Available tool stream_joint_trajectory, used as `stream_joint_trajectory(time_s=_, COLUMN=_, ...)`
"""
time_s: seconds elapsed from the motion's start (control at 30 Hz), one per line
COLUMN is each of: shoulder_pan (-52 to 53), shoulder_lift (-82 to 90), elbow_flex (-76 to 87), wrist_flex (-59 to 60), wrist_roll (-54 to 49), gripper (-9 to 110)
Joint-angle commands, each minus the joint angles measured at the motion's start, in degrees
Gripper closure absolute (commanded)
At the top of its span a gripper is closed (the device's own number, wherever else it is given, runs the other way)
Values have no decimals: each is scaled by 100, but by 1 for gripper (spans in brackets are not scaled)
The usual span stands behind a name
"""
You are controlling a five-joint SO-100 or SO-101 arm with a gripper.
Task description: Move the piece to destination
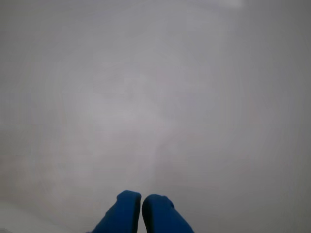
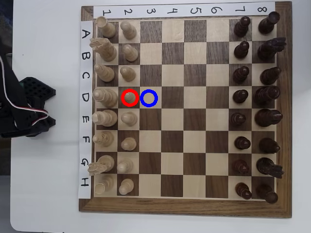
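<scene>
Overhead view: the piece [image 2: 129,97] stands in the red ring [image 2: 122,97], beside the blue-ringed destination [image 2: 149,98]. Wrist view: the blue gripper [image 1: 141,200], its fingertips nearly touching and holding nothing, faces only blank pale blur, with no piece in sight.

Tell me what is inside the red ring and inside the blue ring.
Overhead view: the red ring holds a pale pawn, which hides most of its dark square. The blue ring holds only bare light square.
</scene>
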State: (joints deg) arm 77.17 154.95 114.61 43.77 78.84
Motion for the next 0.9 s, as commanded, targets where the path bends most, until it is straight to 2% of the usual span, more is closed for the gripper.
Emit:
stream_joint_trajectory(time_s=0.0, shoulder_pan=-967, shoulder_lift=-1354, elbow_flex=-2962, wrist_flex=-571, wrist_roll=1151, gripper=100)
stream_joint_trajectory(time_s=0.23, shoulder_pan=-2153, shoulder_lift=-1872, elbow_flex=-3946, wrist_flex=-519, wrist_roll=1046, gripper=98)
stream_joint_trajectory(time_s=0.37, shoulder_pan=-3182, shoulder_lift=-1995, elbow_flex=-4430, wrist_flex=79, wrist_roll=642, gripper=96)
stream_joint_trajectory(time_s=0.6, shoulder_pan=-5045, shoulder_lift=-2285, elbow_flex=-5317, wrist_flex=2408, wrist_roll=158, gripper=92)
stream_joint_trajectory(time_s=0.73, shoulder_pan=-5493, shoulder_lift=-2593, elbow_flex=-5766, wrist_flex=3788, wrist_roll=650, gripper=88)
stream_joint_trajectory(time_s=0.87, shoulder_pan=-5766, shoulder_lift=-2830, elbow_flex=-5950, wrist_flex=4658, wrist_roll=958, gripper=87)
